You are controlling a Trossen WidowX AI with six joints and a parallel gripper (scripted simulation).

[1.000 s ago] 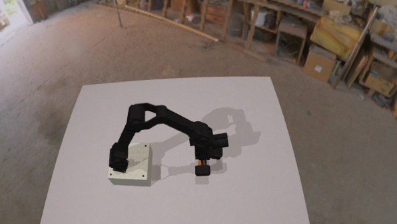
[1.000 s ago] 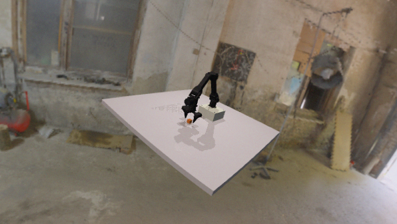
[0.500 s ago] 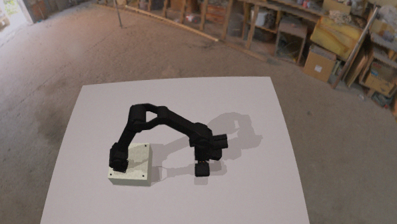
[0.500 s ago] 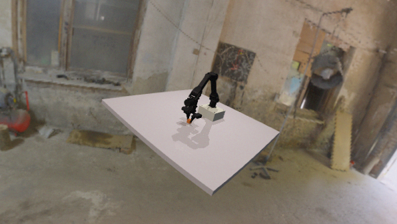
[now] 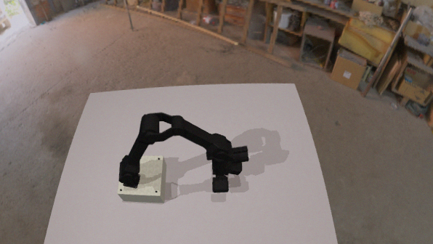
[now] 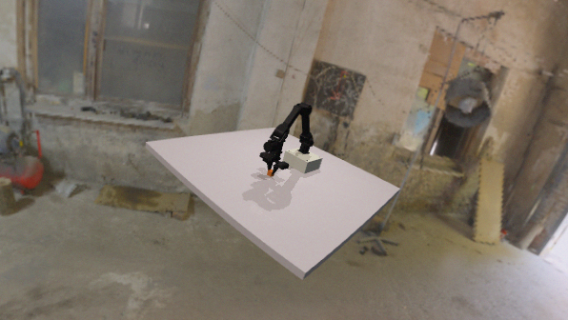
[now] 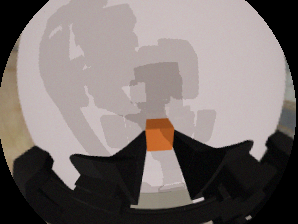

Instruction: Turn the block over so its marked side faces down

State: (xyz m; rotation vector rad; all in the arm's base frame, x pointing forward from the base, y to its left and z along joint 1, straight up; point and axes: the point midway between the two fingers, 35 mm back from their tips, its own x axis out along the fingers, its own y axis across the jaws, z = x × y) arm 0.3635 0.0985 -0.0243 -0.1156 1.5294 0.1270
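- The gripper (image 7: pixel 158 152) points straight down at the table (image 5: pixel 254 203), and the orange block (image 7: pixel 158 135) sits right between its fingertips, at twelve o'clock from the wrist camera's lower edge, dead on the centre line.
- Seen from outside, the block (image 6: pixel 270 172) shows as a small orange speck under the black arm (image 6: pixel 291 125), at or just above the table top; I cannot tell whether it is touching the surface.
- From above, the block itself is hidden under the gripper (image 5: pixel 220 184), which stands at about three o'clock from the pale base box (image 5: pixel 143 179), near but apart from it.
- The block looks roughly cube-shaped, so no long axis can be made out. Which face carries the mark cannot be seen; only plain orange shows.
- The fingers are drawn in to a narrow gap and clenched on the block, one dark finger on each side of it.
- Only a small part of the block shows beyond the fingertips in the wrist view, so the hold seems to be near the tips.
- My judgement: the grasp is made, and the turn comes next. That calls for lifting enough to clear the table, then rolling the wrist so the block's top face comes round underneath.
- A tip-end hold on a small block could let it pivot or slip during that roll.
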